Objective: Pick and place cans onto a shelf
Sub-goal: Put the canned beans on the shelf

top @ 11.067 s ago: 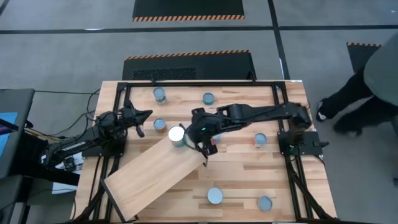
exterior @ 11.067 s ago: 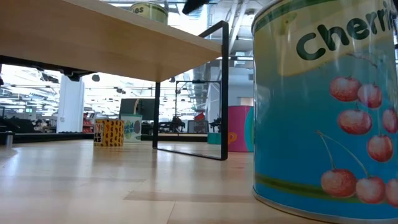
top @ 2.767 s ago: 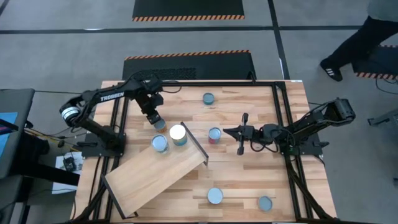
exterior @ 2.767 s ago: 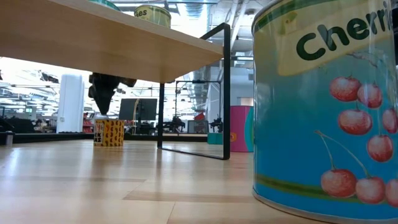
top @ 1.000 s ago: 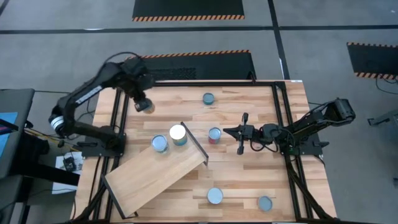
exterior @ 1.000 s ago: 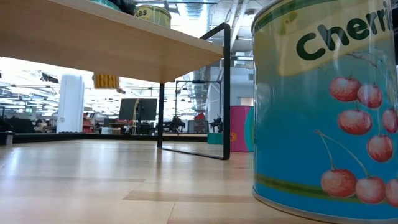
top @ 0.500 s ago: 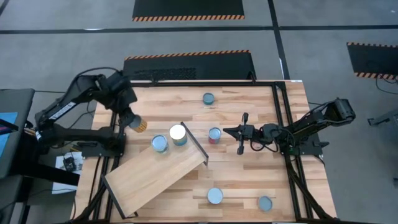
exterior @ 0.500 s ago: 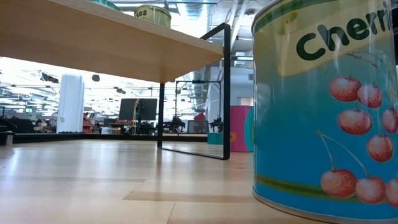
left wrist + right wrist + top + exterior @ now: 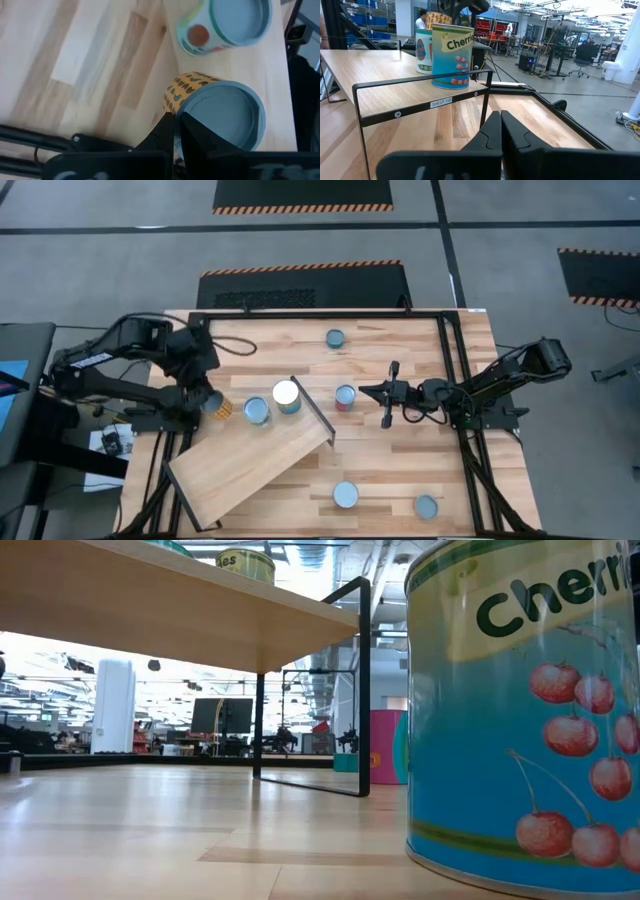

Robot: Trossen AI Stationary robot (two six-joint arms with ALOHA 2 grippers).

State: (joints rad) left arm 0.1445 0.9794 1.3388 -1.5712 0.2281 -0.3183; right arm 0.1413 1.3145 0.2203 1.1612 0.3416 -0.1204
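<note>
Left gripper (image 9: 214,406) holds an orange can (image 9: 212,112), fingers closed on its rim. Over the past second it has swung from above the table's far left corner to the near-left side of the shelf (image 9: 250,460), just beside the teal can (image 9: 257,411) already standing there. The white-topped can (image 9: 286,394) sits next to that one, at the shelf's dark-edged end. Judgement: this is the carry-to-place step, with set-down on the plank likely next. Right gripper (image 9: 388,392) hovers above the table near the red can (image 9: 345,395), fingers together, holding nothing. Four cans remain on the tabletop besides.
</note>
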